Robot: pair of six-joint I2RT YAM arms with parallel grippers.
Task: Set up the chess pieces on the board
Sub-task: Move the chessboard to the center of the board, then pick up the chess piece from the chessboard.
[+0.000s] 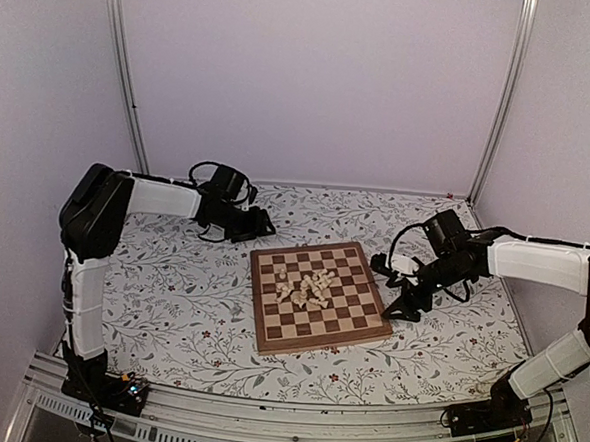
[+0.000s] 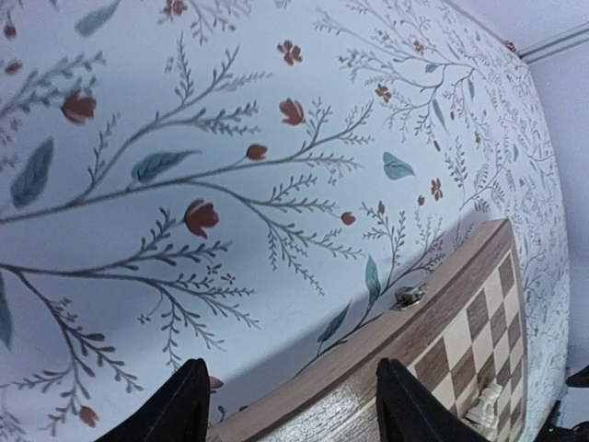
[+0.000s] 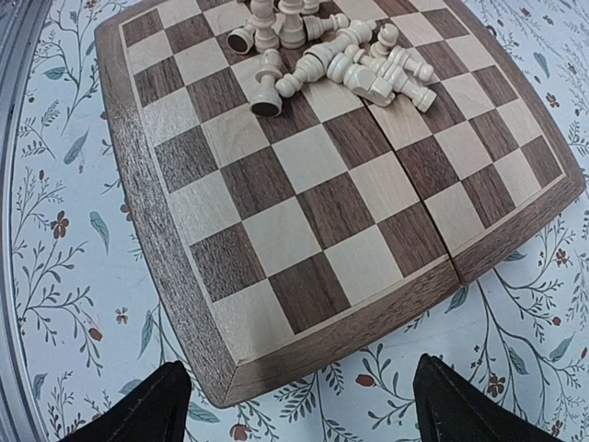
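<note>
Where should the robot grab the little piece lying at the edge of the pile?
Probably its thin waist, between head and wide base, coming straight down from above. The lying piece is flat on the board, at the near edge of the heap, so the open right gripper has room beside it.

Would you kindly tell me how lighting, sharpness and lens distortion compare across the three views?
Top view: soft, even light with faint shadows; the pieces look small and slightly blurred on the board. Left wrist view: strong fisheye bending of the cloth and the board's edge. Right wrist view: pieces crisp, board edges bowed, no glare.
</note>
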